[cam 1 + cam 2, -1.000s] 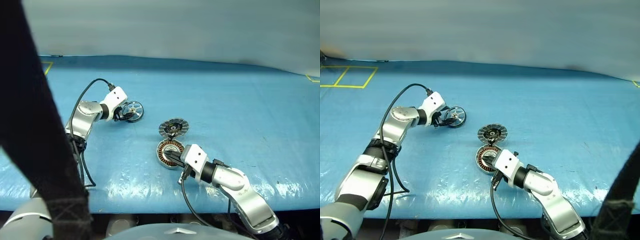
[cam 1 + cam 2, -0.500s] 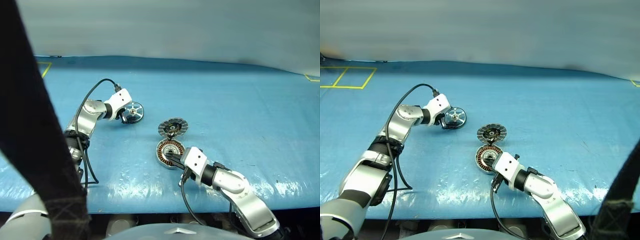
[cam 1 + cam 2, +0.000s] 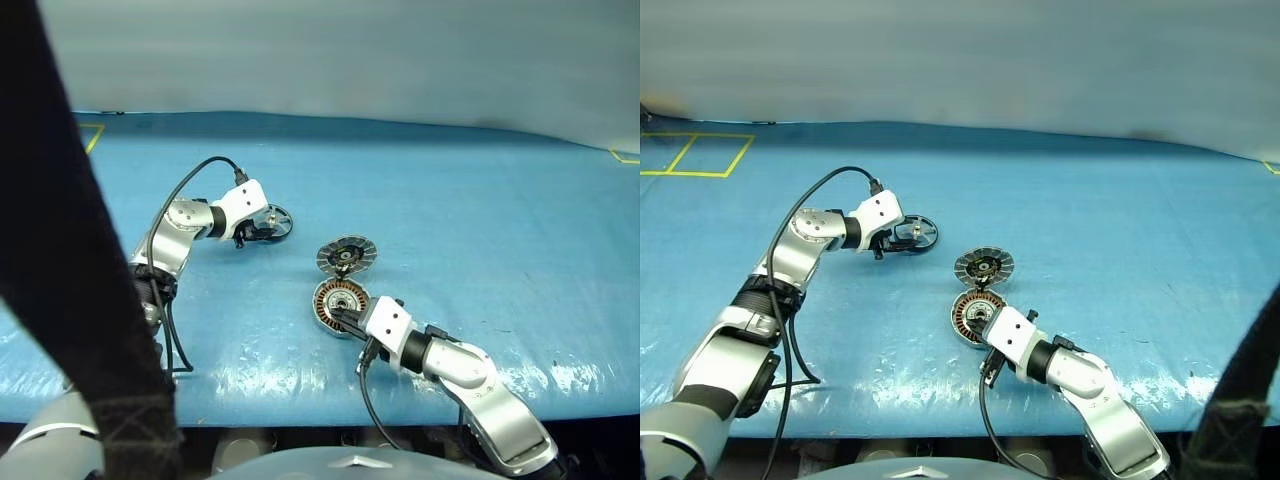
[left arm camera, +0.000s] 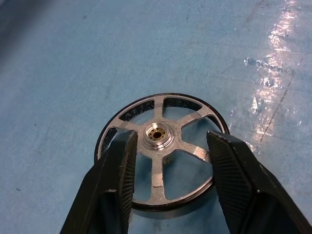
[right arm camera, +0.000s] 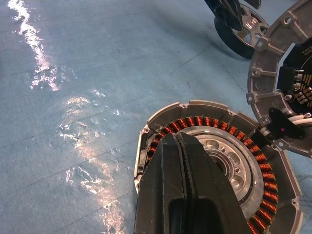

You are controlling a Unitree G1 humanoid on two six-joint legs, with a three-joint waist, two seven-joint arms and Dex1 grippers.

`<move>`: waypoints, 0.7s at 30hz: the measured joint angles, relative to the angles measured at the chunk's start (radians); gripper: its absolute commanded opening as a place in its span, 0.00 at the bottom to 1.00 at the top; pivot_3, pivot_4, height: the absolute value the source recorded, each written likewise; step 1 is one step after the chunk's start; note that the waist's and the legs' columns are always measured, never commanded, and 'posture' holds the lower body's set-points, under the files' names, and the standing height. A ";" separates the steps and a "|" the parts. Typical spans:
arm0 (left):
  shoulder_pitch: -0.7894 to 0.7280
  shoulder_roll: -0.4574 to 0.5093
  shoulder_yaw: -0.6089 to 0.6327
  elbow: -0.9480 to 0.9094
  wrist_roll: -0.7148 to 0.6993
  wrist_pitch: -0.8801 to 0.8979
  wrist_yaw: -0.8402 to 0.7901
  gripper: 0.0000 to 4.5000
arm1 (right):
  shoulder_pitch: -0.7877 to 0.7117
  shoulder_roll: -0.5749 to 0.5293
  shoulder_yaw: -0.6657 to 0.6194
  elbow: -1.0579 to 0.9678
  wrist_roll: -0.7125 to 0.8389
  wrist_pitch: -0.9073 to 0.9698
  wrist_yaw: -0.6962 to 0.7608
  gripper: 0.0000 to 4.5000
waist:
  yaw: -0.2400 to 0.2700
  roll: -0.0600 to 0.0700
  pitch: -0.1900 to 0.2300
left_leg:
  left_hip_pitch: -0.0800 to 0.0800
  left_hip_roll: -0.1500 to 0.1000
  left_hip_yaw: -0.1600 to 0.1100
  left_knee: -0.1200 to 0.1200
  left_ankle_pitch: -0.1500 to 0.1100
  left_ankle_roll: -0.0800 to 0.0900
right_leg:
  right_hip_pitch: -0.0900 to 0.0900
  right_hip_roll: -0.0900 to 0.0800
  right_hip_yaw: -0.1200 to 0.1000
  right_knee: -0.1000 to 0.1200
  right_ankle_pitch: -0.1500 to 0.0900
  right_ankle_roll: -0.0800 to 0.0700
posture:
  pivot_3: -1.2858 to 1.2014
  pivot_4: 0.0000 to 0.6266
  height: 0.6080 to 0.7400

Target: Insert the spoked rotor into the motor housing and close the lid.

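The spoked rotor [image 4: 161, 146], a dark rim with silver spokes and a brass-centred hub, lies nearly flat on the blue sheet. My left gripper [image 4: 173, 139] is at it, fingers apart, one over each side of the rim. Whether they press on it I cannot tell. In the head view the rotor [image 3: 270, 222] is at the left. The motor housing [image 3: 338, 303] with copper windings lies at the centre. My right gripper [image 5: 180, 139] is shut, its tips resting over the housing's [image 5: 229, 165] near windings. The ribbed grey lid [image 3: 346, 256] stands tilted at the housing's far edge.
A blue sheet [image 3: 480, 210] covers the table, its front edge close to me. Yellow tape marks [image 3: 700, 155] lie at the far left. A black cable [image 3: 165, 215] loops off the left wrist, and a dark strap [image 3: 60, 250] crosses the left of the left eye view.
The rotor, earlier tipped up facing me at the left gripper's tip, now lies flatter. The left fingers have drawn closer together. The right arm has moved slightly.
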 measured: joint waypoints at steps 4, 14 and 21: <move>0.000 0.006 -0.003 0.001 0.015 0.001 0.003 0.58 | 0.001 0.000 0.001 0.009 -0.006 0.000 0.001 0.00 | 0.001 0.000 0.000 | 0.000 0.000 0.000 0.000 0.000 0.000 | 0.000 0.000 0.000 0.000 0.000 0.000 | 0.52 0.24 1.00; -0.018 -0.040 -0.019 0.082 0.041 0.008 0.042 0.58 | 0.003 -0.001 0.003 0.017 -0.024 -0.005 0.000 0.00 | 0.000 0.000 0.000 | 0.000 0.000 0.000 0.001 0.000 0.000 | 0.000 0.000 0.000 0.000 0.000 0.000 | 0.52 0.24 1.00; -0.042 -0.042 -0.032 0.121 0.070 -0.002 0.040 0.58 | 0.009 0.000 0.004 0.018 -0.038 -0.010 -0.009 0.00 | 0.000 0.000 0.000 | 0.002 0.000 0.000 0.001 0.000 0.000 | 0.002 0.000 0.000 0.001 0.000 0.001 | 0.52 0.24 1.00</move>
